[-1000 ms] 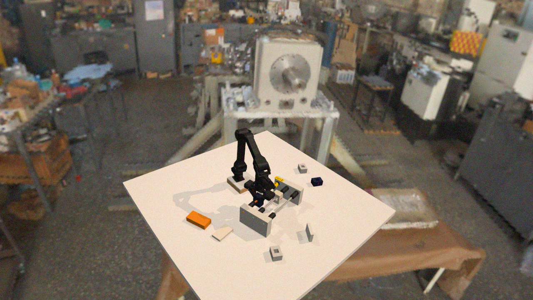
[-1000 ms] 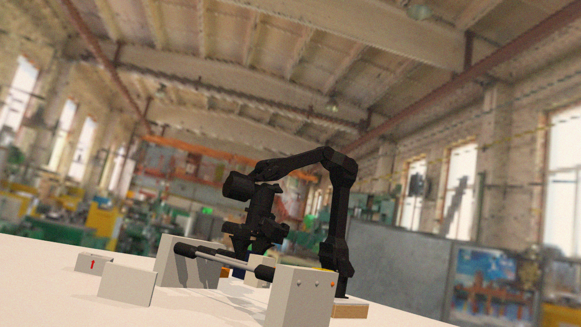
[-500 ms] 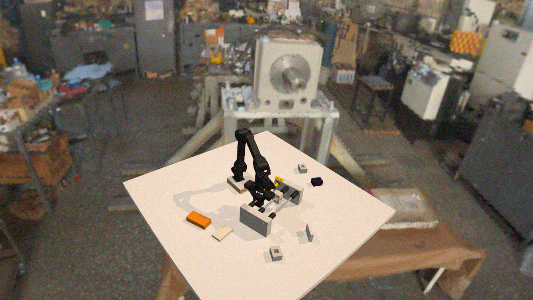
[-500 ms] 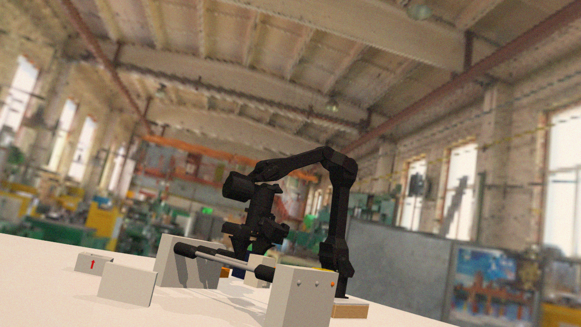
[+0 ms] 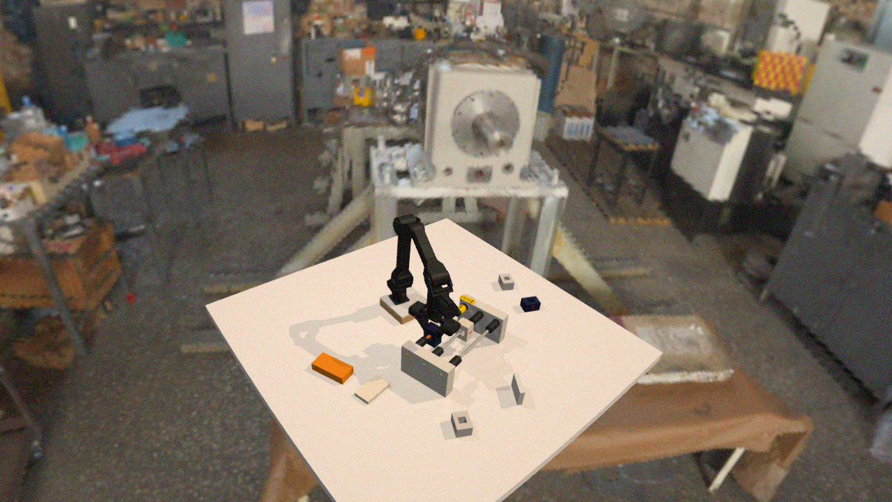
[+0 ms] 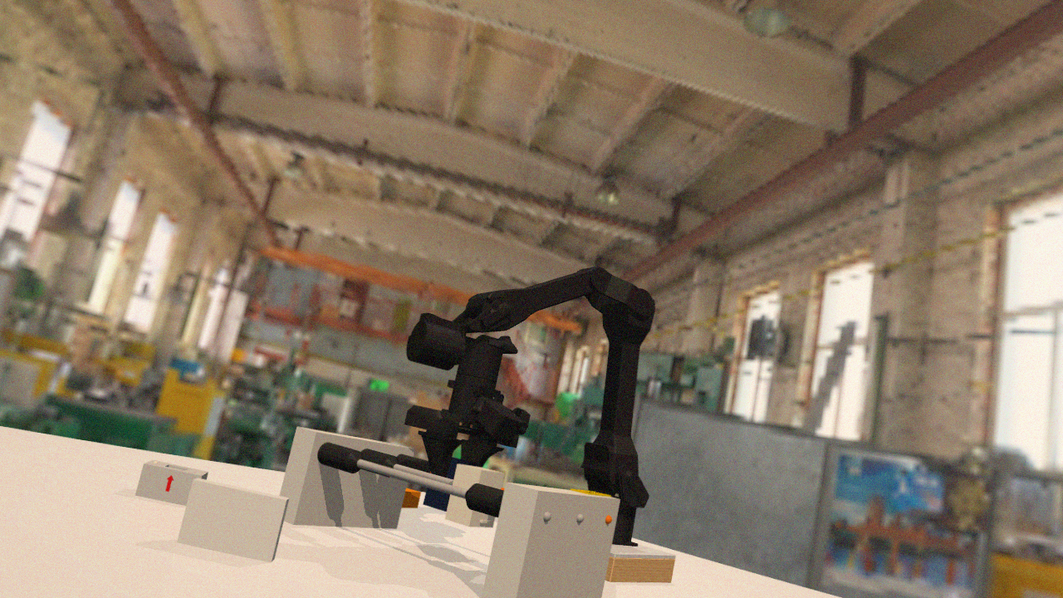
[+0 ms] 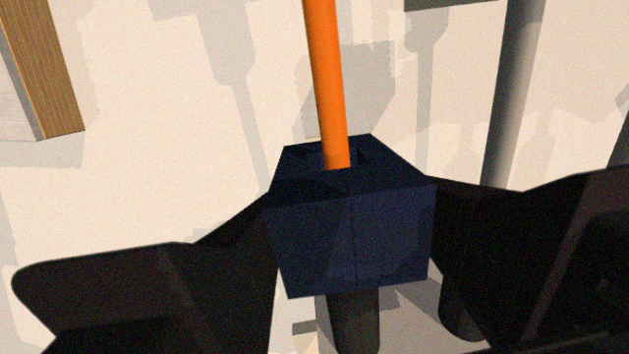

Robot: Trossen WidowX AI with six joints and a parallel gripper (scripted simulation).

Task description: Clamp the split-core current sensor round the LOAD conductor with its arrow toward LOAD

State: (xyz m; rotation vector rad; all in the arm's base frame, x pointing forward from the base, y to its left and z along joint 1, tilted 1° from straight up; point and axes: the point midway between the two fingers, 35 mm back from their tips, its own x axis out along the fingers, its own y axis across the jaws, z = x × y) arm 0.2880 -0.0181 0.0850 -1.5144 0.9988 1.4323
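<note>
The dark blue sensor [image 5: 430,335] [image 6: 437,499] [image 7: 388,236] sits round the orange conductor [image 7: 328,84], which runs through its opening in the wrist view. Its halves look together, with a thin seam on the near face; I cannot tell if it is latched. No arrow shows on it. My gripper [image 5: 433,329] [image 7: 333,188] is slightly open, its black fingers close on both sides of the sensor; any gap is too small to make out. The yellow marker [image 5: 466,299] [image 6: 592,492] is on one end block; its lettering is too small to read.
Two grey end blocks [image 5: 428,368] [image 6: 546,550] carry the rods. Grey conductors [image 7: 506,98] run beside the orange one. A pale block [image 5: 465,328] [image 6: 473,491] is among them. An orange brick [image 5: 332,367], a beige piece [image 5: 372,390], an upright plate [image 5: 517,388] and a dark box [image 5: 529,304] stand around.
</note>
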